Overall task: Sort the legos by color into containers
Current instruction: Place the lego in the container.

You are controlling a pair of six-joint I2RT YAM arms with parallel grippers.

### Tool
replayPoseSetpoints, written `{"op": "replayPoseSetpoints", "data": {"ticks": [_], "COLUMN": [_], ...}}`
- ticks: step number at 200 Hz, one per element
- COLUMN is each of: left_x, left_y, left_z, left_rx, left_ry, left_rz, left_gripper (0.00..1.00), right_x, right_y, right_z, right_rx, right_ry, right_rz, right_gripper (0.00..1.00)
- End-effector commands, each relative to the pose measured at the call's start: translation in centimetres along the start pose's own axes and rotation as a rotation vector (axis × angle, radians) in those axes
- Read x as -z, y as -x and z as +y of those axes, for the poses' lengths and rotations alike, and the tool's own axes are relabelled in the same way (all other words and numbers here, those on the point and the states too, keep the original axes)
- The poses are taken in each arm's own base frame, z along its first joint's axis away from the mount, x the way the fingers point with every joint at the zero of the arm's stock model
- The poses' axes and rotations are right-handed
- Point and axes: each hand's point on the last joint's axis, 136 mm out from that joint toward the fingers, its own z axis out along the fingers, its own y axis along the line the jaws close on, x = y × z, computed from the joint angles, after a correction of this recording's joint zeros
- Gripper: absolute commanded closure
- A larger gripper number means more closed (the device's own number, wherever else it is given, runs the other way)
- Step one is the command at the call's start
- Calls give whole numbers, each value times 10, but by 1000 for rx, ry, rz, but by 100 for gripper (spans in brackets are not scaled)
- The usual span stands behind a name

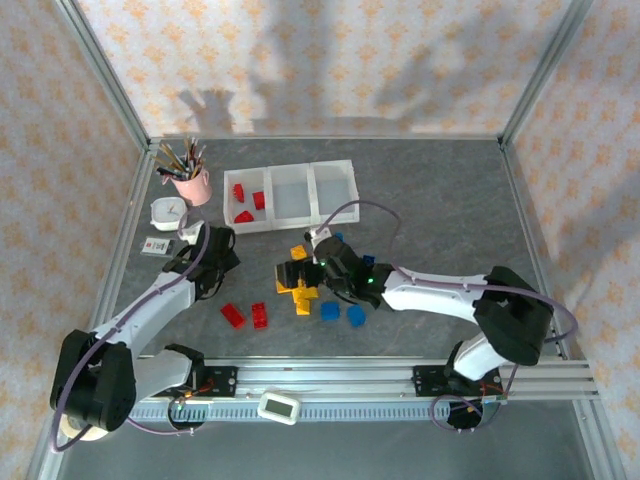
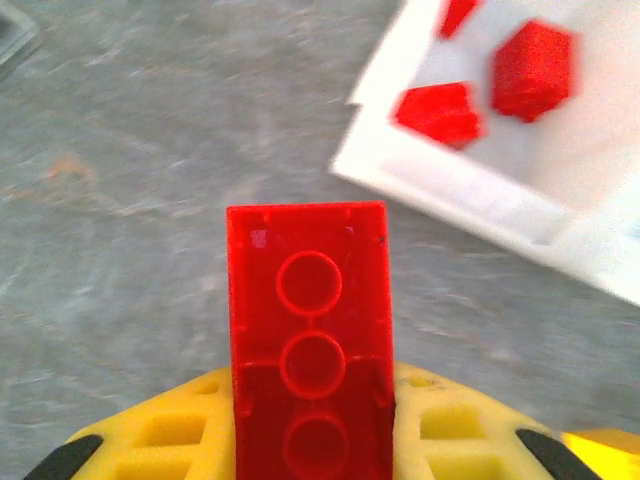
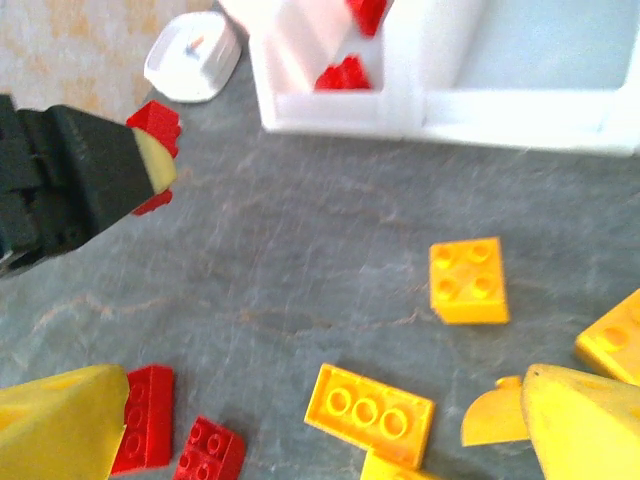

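Left wrist crops the red lego (image 2: 310, 330) pinched by left claw (image 2: 312, 445).

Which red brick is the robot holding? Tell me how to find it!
Find the white three-bin tray at the back of the table. In front of its left corner the left gripper pinches one red brick. Only this one is gripped; the other loose red bricks lie flat on the table.

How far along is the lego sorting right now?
Done: three red legos lie in the left bin; the other two bins hold nothing yet. In hand: the left hand grips another red brick. Left: two red bricks, yellow bricks and blue bricks on the table; the right hand hovers open above them.
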Motion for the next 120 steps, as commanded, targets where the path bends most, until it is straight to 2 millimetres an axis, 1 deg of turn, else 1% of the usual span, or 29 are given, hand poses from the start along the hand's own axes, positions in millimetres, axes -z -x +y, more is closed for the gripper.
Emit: {"op": "replayPoseSetpoints", "data": {"ticks": [1,10,29,71,78,96,120], "left_x": [12,15,13,-8,-13,-29,-49], "left_y": [13,19,32,64,68,81,99], "left_z": [-28,-44,-69,-114,-120,-128,-129], "left_rx": [-66,-90,-121,-169,-204,-224,-204], "left_ry": [-28,-57,-86,-86,-82,-26,12], "left_rz": [-18,-31,-48,-87,-94,-109,-107], "left_gripper": [79,79,79,79,78,78,77], "right_x": [10,10,9,5,3,1,-2], "right_y": [9,13,17,28,29,32,34], "right_z": [-17,-22,-31,-56,-60,-68,-75], "right_rx": [-18,-26,-37,-91,-101,-113,-112], "right_ry": [-56,-67,-84,-130,-134,-139,-148], "right_rz": [-41,-51,-56,-83,-82,-80,-77], "right_gripper": [0,0,0,0,0,0,0]}}
